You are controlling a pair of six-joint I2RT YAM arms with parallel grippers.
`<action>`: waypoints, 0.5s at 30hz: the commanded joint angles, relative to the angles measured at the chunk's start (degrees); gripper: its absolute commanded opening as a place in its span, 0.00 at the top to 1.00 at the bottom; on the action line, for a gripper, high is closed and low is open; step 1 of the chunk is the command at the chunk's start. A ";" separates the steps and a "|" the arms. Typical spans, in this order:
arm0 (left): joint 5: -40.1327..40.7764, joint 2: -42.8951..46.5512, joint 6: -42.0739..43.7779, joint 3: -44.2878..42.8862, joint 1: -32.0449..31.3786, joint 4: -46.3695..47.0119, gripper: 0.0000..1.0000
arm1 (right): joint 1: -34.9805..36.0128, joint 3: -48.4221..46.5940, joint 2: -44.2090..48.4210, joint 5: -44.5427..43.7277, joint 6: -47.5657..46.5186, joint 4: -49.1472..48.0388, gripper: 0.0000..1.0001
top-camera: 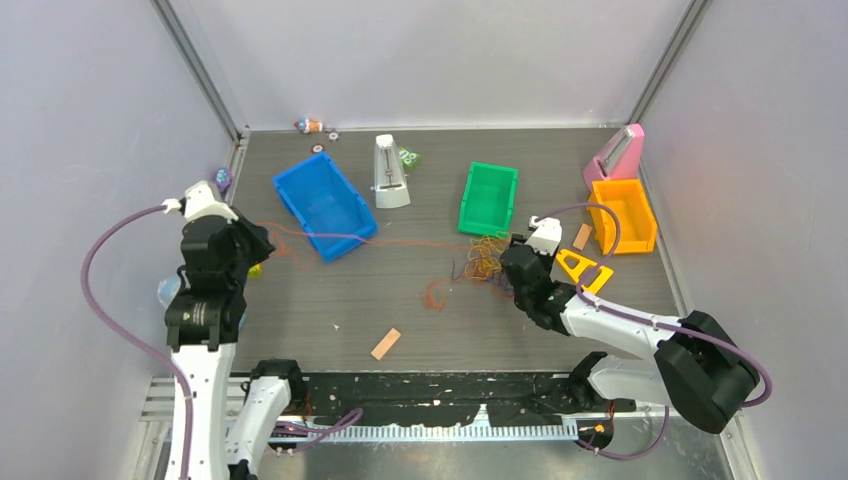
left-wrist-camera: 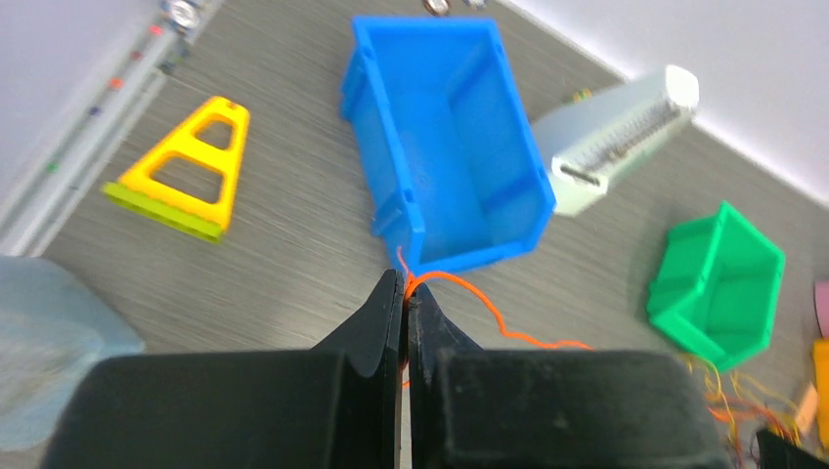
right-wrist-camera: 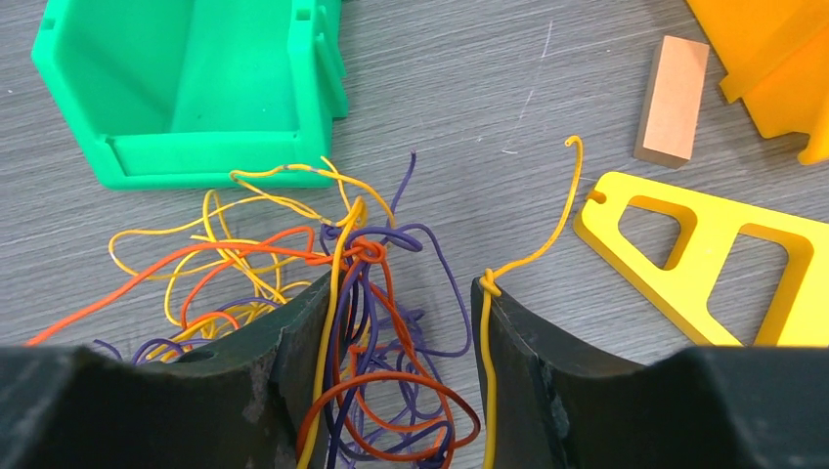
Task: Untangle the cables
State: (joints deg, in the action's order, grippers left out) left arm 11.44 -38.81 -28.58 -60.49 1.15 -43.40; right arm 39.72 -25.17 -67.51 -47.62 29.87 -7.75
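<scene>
Left hand (left-wrist-camera: 405,293) closed on orange cable (left-wrist-camera: 459,284), frame centre. Right hand (right-wrist-camera: 401,293) half open, astride tangled cables (right-wrist-camera: 362,252), lower centre.

On table (top-camera: 300,310), left bin (top-camera: 325,205) sat back-left, metronome (top-camera: 389,175) just right of it, middle bin (top-camera: 488,198) further right, right bin (top-camera: 622,214) at the right edge. The cables (top-camera: 483,262) lay bunched just before middle bin. One strand ran left past left bin's front corner to left gripper (left-wrist-camera: 404,291). Over the bunch's right part sat right gripper (right-wrist-camera: 401,293), strands between its fingers. Right of it lay triangle frame (top-camera: 583,270), with block (top-camera: 583,236) between frame and right bin. Near front, centre-left, lay stick (top-camera: 386,343).
</scene>
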 commanded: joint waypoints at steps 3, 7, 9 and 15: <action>-15.65 -7.59 1.31 2.81 0.30 7.39 1.00 | -0.19 -0.69 1.63 3.11 -2.84 -3.54 0.54; -15.78 -10.99 0.48 2.88 0.26 10.04 1.00 | -0.19 -0.44 1.72 6.08 -4.63 -5.19 0.53; -16.67 -12.57 0.35 3.06 0.22 12.61 1.00 | -0.12 -0.50 1.05 9.37 -6.51 -7.27 0.52; -17.69 -24.39 0.61 -3.48 -0.09 15.52 1.00 | 2.90 -1.39 -0.16 13.49 -10.64 -10.33 0.52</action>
State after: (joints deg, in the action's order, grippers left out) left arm -4.56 -56.38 -28.14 -57.78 1.13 -33.39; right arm 40.64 -25.17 -67.55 -37.69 22.98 -12.40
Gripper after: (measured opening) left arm 0.005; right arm 0.541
